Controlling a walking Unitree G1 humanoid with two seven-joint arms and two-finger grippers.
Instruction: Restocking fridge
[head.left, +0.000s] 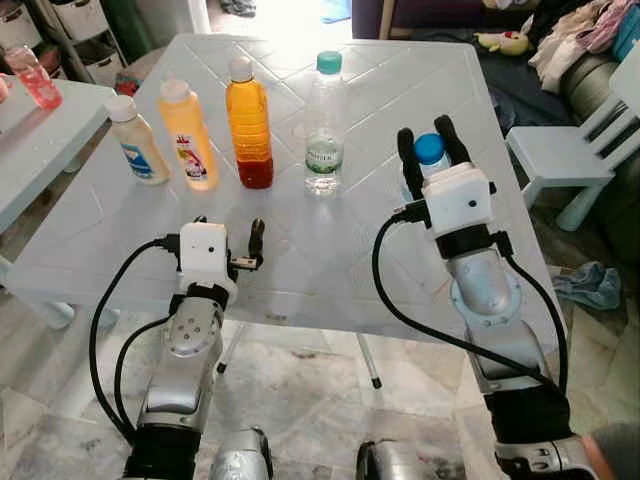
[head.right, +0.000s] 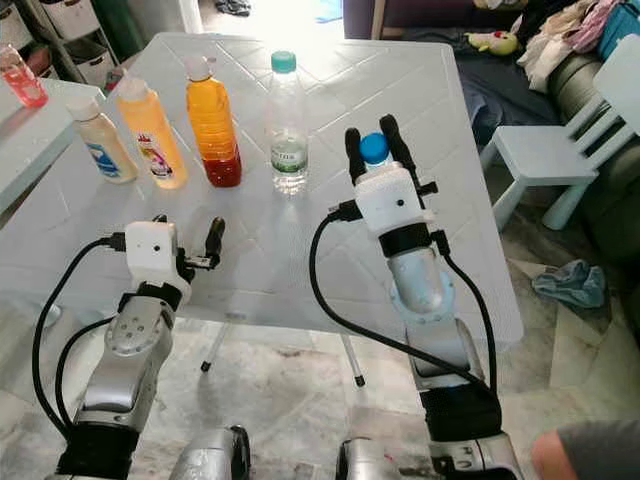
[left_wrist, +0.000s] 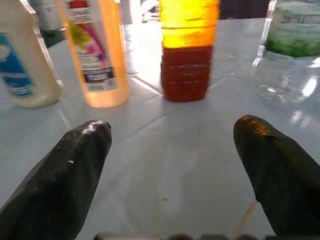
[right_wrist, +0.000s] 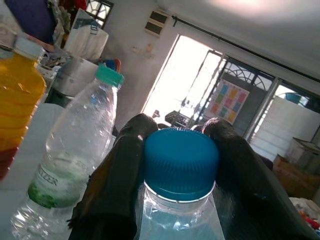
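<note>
On the white table (head.left: 380, 90) stands a row of bottles: a cream bottle (head.left: 138, 140), a pale orange bottle (head.left: 187, 135), an amber bottle (head.left: 249, 123) and a clear water bottle with a green cap (head.left: 324, 125). To their right my right gripper (head.left: 424, 147) is shut on a blue-capped bottle (head.left: 431, 152), its fingers (right_wrist: 120, 175) pressing both sides just under the cap (right_wrist: 181, 161). My left gripper (left_wrist: 170, 150) hovers open low over the table's near edge, facing the amber bottle (left_wrist: 188, 50), with nothing between its fingers (head.left: 256, 240).
A second pale table (head.left: 40, 130) with a pink bottle (head.left: 34, 78) stands at the left. A white child's chair (head.left: 580, 150) and a cluttered sofa (head.left: 590, 50) are on the right. A cloth (head.left: 590, 285) lies on the floor beside the chair.
</note>
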